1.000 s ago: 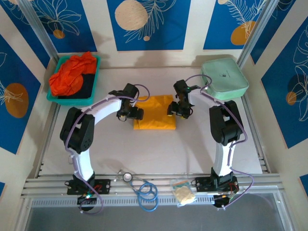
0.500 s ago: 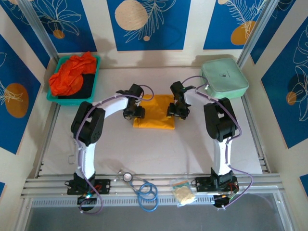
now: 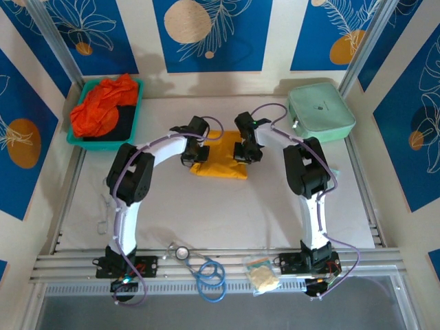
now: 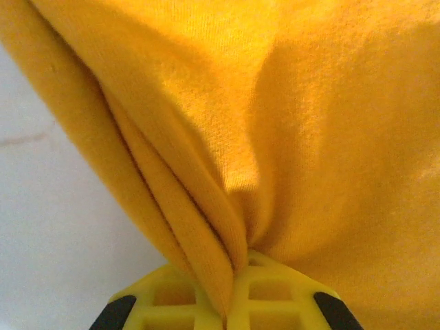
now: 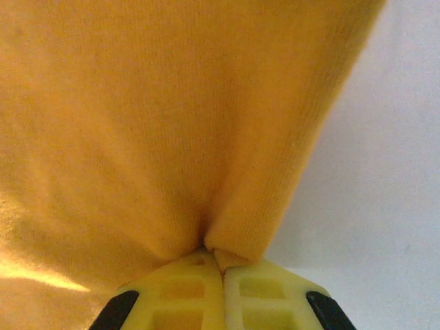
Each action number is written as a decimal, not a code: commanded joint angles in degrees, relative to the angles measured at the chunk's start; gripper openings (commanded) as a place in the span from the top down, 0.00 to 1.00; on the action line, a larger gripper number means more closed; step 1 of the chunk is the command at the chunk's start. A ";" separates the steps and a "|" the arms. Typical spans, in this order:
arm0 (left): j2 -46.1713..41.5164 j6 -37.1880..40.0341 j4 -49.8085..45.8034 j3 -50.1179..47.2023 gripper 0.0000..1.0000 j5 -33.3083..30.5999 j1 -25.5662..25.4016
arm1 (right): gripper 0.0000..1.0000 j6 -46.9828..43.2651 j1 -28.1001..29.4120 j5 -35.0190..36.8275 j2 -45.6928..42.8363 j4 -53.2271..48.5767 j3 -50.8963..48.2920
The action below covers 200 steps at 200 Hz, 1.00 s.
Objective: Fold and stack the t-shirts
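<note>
Left gripper pinches the left edge of the folded mustard-yellow cloth t-shirt, right gripper its right edge — both clamped, shirt stretched between them, right of the teal plastic tray.

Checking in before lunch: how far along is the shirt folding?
Done: the yellow t-shirt lies folded mid-table. In hand: the left tool and right tool each pinch one edge of it. Left: the red-orange t-shirts sit crumpled in the teal tray, nothing stacked.
</note>
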 commanded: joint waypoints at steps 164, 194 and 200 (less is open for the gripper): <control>36.94 8.34 -17.78 60.32 1.00 -0.72 8.98 | 1.00 -10.54 -11.29 -6.03 35.21 -7.97 54.87; 36.06 9.17 -15.92 60.67 0.93 -1.10 9.55 | 0.98 -9.67 -12.15 -7.21 35.53 -8.52 55.83; 35.86 9.26 -15.64 60.54 0.88 -1.40 9.57 | 0.95 -9.41 -12.25 -7.61 35.45 -8.62 55.73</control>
